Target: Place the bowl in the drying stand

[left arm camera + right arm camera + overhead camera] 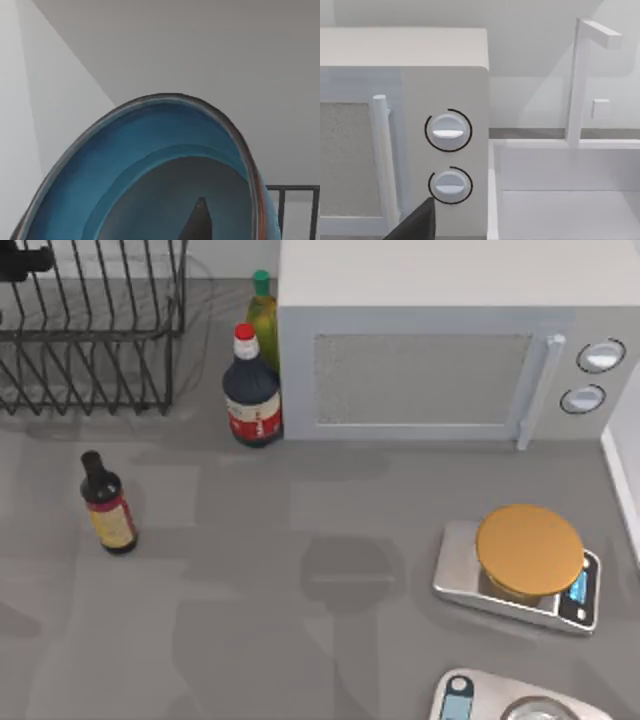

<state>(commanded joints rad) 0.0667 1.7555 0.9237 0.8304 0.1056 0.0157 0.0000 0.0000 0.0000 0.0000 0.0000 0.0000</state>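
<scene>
In the left wrist view the bowl (165, 165) is sitting tilted close against my left arm's camera, its blue inner wall and dark grey base facing the lens and its thin reddish-brown rim arching across; one dark fingertip (198, 222) of my left gripper is lying against the grey inner base, so the bowl is appearing gripped at its edge, though I cannot tell how far the pincer is parted; behind the bowl plain pale walls are showing, and black upright bars of the drying stand (295, 200) are standing just beside the bowl's edge.

In the top view the drying stand (90, 335) is occupying the far left corner of the table (300, 640), its thin black wires forming slots; a small dark part of an arm is showing at the stand's far left edge.

Near the stand, a small dark bottle (108, 505) with a yellow label is standing upright on the left side; a dark red-capped bottle (251, 390) and a green-capped bottle (262, 315) are standing just beside the left wall of the microwave (430, 350) at the far side; the kitchen scale (520, 565) with its orange top is resting on the right; a second silver scale (500, 700) is lying at the near right edge.

In the right wrist view my right gripper is facing the microwave's two dials (448, 131) and a white sink (565, 190); one dark fingertip (417, 225) is visible, and I cannot tell its opening.
</scene>
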